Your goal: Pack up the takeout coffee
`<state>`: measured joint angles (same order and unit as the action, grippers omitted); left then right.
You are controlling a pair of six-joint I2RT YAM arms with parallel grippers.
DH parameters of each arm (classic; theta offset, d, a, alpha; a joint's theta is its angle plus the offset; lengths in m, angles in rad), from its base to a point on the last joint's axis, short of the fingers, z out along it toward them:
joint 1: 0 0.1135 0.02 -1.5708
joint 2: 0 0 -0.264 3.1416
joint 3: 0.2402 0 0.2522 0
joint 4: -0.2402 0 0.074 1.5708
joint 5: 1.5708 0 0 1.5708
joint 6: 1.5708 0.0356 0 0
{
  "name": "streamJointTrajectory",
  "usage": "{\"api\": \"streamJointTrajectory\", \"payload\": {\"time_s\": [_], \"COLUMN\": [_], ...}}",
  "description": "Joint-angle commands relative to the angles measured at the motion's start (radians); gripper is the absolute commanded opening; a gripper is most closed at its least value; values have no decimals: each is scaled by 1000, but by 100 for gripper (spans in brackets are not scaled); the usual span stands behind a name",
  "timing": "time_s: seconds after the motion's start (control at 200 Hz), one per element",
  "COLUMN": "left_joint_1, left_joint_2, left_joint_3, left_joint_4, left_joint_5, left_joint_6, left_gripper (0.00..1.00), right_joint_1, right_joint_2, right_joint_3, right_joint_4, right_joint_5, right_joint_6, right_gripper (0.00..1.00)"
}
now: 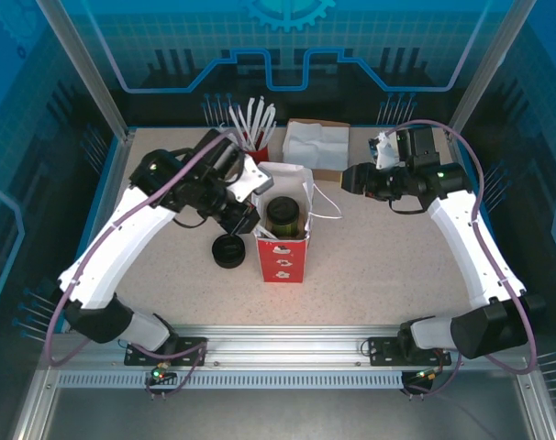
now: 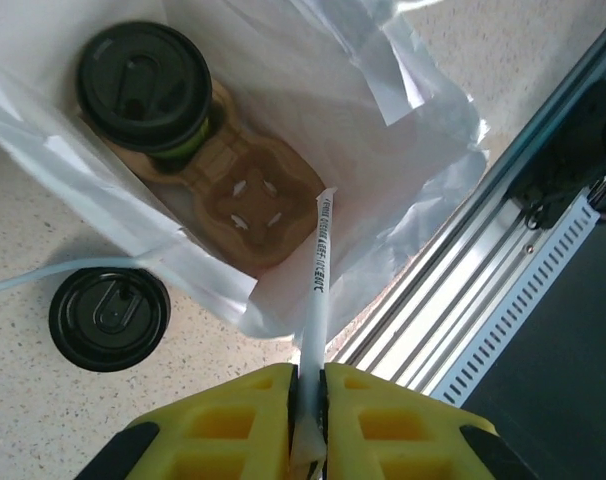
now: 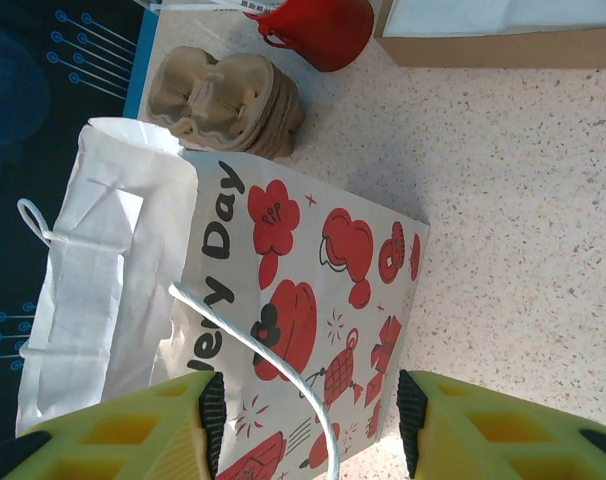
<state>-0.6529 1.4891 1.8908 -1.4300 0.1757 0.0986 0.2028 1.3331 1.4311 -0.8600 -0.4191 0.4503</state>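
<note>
The left pincer is pinching a wrapped straw above the bagged takeout coffee. The right pincer is hanging open, empty.

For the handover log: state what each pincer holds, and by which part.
Left pincer: a paper-wrapped straw, pinched near one end. Right pincer: nothing clamped; the handle cord of the bag hangs clear of its open fingers.

Top camera looks down on the bag; left wrist peers closely into it, right wrist faces its printed side.
</note>
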Motion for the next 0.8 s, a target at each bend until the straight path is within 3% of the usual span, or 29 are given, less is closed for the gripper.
{"api": "streamJointTrajectory", "payload": {"time_s": [0.0, 0.14, 0.285, 0.385, 0.475, 0.63, 0.795], "left_joint_1": [-13, -18, -18, -19, -19, -18, -12], "left_joint_2": [16, 19, 22, 14, -2, -92, -233], "left_joint_3": [-25, -51, -41, -13, 19, -14, -159], "left_joint_4": [23, 66, 62, 47, 52, 163, 334], "left_joint_5": [-7, 0, -13, -18, -10, -1, -23], "left_joint_6": [25, 19, 24, 35, 31, 3, -45], "left_gripper": [14, 20, 35, 39, 54, 68, 81], "right_joint_1": [10, 12, 13, 15, 20, 41, 46], "right_joint_2": [-33, -42, -48, -36, -25, 28, 119], "right_joint_3": [-1, -7, -20, -15, -11, 54, 150], "right_joint_4": [1, 3, 17, 17, 36, 34, 32], "right_joint_5": [3, 5, -7, 7, 17, 75, 144], "right_joint_6": [-24, -25, -28, -37, -39, -41, -20], "right_gripper": [51, 51, 50, 51, 52, 53, 54]}}
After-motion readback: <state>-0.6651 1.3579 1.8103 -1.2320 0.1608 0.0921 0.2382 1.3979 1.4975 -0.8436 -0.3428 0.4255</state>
